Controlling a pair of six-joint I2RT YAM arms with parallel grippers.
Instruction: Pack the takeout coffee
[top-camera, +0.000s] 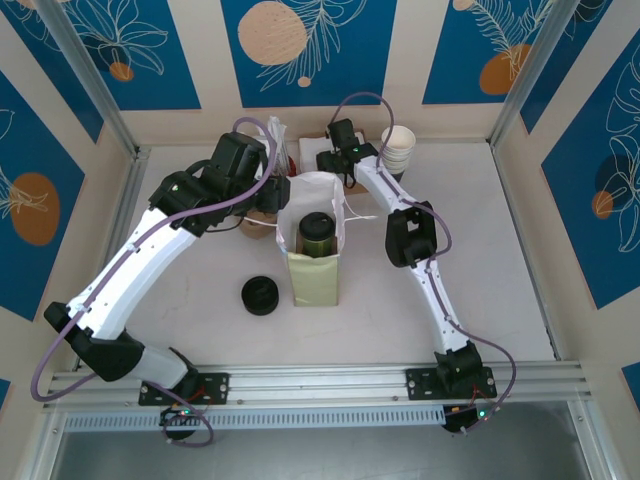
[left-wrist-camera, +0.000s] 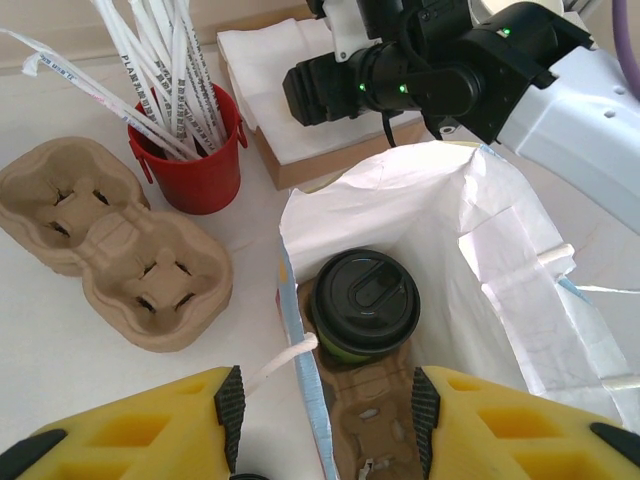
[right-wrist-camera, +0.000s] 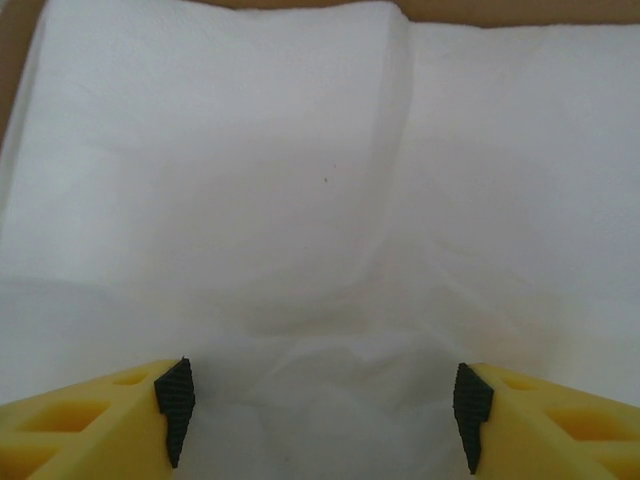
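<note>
The lidded takeout coffee (left-wrist-camera: 365, 303) sits inside the white paper bag (left-wrist-camera: 500, 250), mid-frame; the left fingers (left-wrist-camera: 232, 412) stand apart, astride the bag's near rim, holding nothing; the right fingers (right-wrist-camera: 175, 408) are spread wide over the napkins (right-wrist-camera: 300, 180); a napkin looks next, needing a descent and pinch.

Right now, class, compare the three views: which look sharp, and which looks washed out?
Top external: even light, soft shadows, sharp throughout. Left wrist: cup and bag crisp, faint glare on the cup. Right wrist: napkins washed out, soft, almost no texture.
</note>
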